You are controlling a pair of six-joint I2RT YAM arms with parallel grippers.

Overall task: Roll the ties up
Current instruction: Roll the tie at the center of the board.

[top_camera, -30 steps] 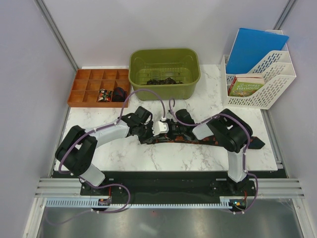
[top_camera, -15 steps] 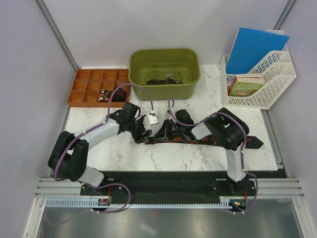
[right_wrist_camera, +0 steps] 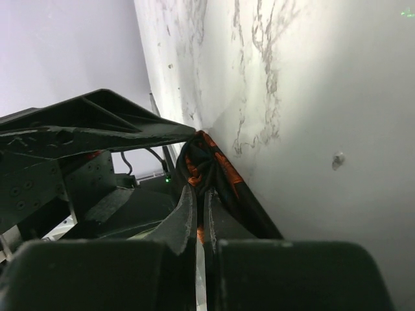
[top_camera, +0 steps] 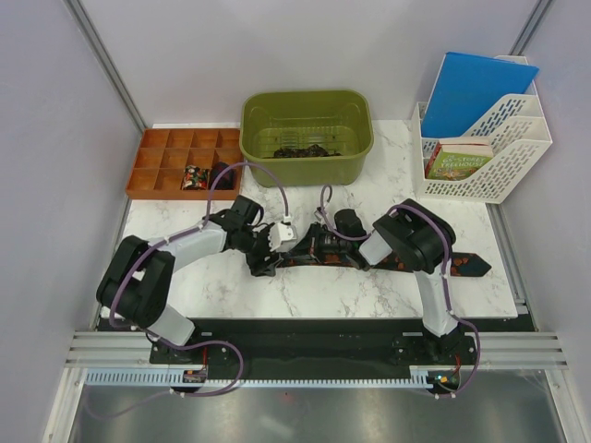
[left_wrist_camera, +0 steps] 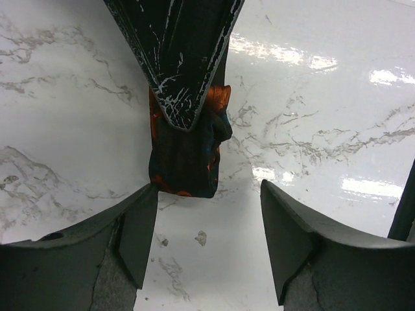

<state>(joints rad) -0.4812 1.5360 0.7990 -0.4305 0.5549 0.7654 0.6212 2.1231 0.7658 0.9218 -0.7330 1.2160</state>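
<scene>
Pinching the folded end of a tie (left_wrist_camera: pixel 185 162) against the marble table (left_wrist_camera: pixel 337 129), the right gripper (right_wrist_camera: pixel 198 197) has its fingers pressed together on the fabric, seemingly so the first turn cannot spring loose. The left gripper (left_wrist_camera: pixel 207 194) sits just below that fold in its wrist view, jaws spread wide and gripping nothing, probably placed to take the fold and wind it. In the top view the rest of the tie stretches from the centre toward the right, laid flat so it can feed into the roll. More ties (top_camera: pixel 300 148) lie in the green bin (top_camera: pixel 305 173) at upper centre, and small coils (top_camera: pixel 196 175) sit in the orange tray (top_camera: pixel 166 148) at upper left. The book (top_camera: pixel 459 161) in the white rack (top_camera: pixel 517 171) bears a title too small to read; no other writing shows.
</scene>
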